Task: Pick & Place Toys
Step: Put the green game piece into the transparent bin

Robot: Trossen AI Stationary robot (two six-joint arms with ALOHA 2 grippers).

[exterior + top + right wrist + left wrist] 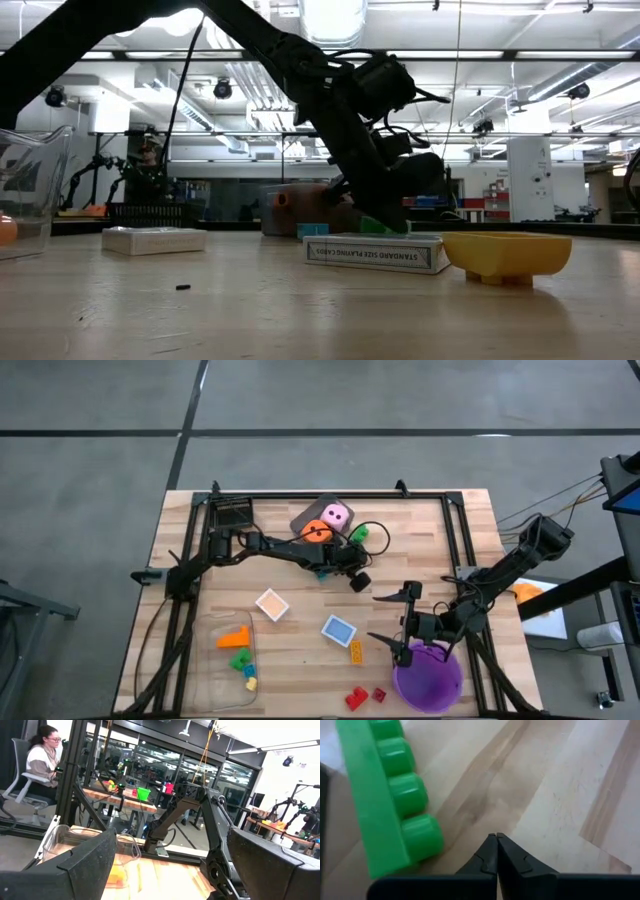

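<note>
Closest to the lens in the left wrist view, the left gripper (496,851) shows its two dark fingers pressed together on nothing, while the green studded plastic brick (390,795) lies just beside them on the pale wooden surface (560,795), apparently missed by the closing pinch. Seen from overhead, that gripper (352,565) reaches toward the far middle of the surface, the green brick (358,535) near it, and the pink dotted die (337,515) and orange dotted die (316,531) rest on a grey pad just beyond. An orange card box (271,604), a blue card box (339,629) and a small yellow brick (356,652) lie scattered mid-surface, two red bricks (363,697) near the front edge; the clear plastic tray (205,670) already holds orange, green, blue and yellow bricks, presumably sorted there. The right gripper (398,622) waits with fingers spread wide above the purple round bucket (428,676), empty and pointing level. At table height, a yellow brick (507,255) and a playing-card box (375,251) sit in front. From the right wrist, the spread fingers (90,865) frame the left arm, with a seated person beyond.
</note>
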